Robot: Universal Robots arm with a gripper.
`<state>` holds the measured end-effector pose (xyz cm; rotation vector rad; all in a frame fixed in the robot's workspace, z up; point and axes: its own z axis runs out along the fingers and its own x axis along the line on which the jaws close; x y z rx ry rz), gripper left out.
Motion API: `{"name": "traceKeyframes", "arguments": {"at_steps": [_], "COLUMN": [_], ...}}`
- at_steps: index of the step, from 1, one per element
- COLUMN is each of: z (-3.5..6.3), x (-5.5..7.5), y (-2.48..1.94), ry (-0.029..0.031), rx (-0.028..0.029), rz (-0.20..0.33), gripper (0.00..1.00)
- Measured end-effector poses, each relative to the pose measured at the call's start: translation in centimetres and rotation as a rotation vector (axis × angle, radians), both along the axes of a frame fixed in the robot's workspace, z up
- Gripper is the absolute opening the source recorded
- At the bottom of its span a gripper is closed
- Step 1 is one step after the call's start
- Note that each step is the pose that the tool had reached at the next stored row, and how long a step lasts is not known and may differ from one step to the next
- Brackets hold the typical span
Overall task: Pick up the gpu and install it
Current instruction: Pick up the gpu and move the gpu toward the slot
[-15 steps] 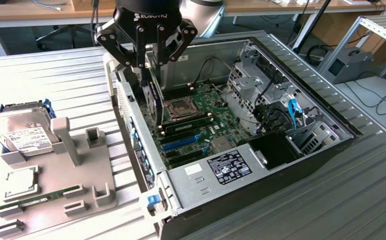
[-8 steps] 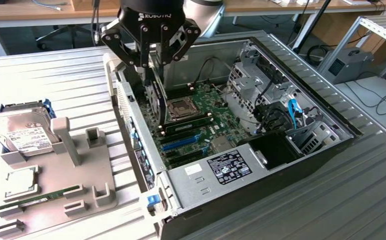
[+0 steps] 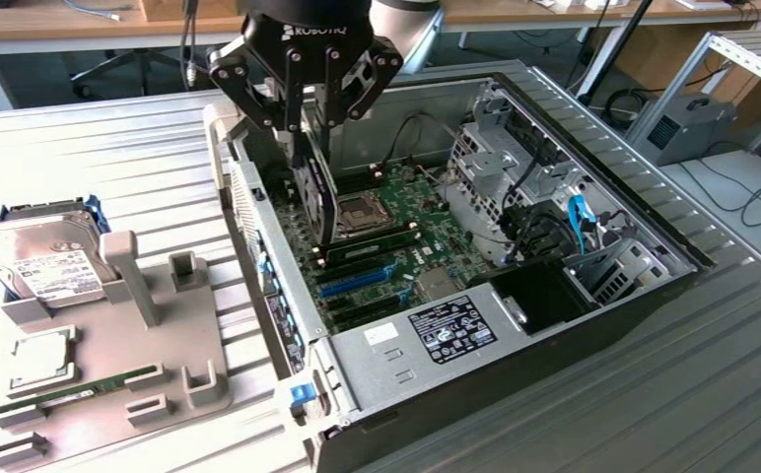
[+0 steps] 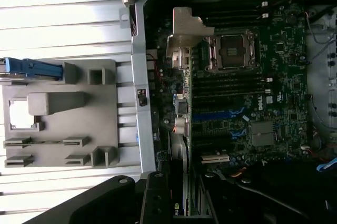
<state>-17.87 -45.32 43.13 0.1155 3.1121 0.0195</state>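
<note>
At the exterior view's left I saw the holder point(image 3: 104, 394) on the surface point(image 3: 92, 148), carrying the hard drive point(image 3: 38, 261) and the RAM stick point(image 3: 78, 390). Towards the middle, the claw point(image 3: 312, 148) was clamped on the gpu point(image 3: 314, 202), which hung upright and edge-on inside the open case point(image 3: 552, 355), above the board point(image 3: 434, 222) and just beside the socket point(image 3: 361, 209). The pick-up was done, I judged. The card's lower edge looked clear of the blue slots point(image 3: 354, 283), so seating it remained, as far as I could tell
</note>
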Motion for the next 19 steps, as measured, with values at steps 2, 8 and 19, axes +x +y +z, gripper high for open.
{"name": "traceKeyframes", "arguments": {"at_steps": [2, 8, 19], "z": [0.0, -0.01, -0.02], "x": [0.1, 0.7, 1.5], "y": [0.0, 0.0, 0.0], "ry": [0.0, 0.0, 0.0], "rx": [0.0, 0.0, -0.0003], "rz": [0.0, 0.0, 0.0], "gripper": [0.26, 0.26, 0.26]}}
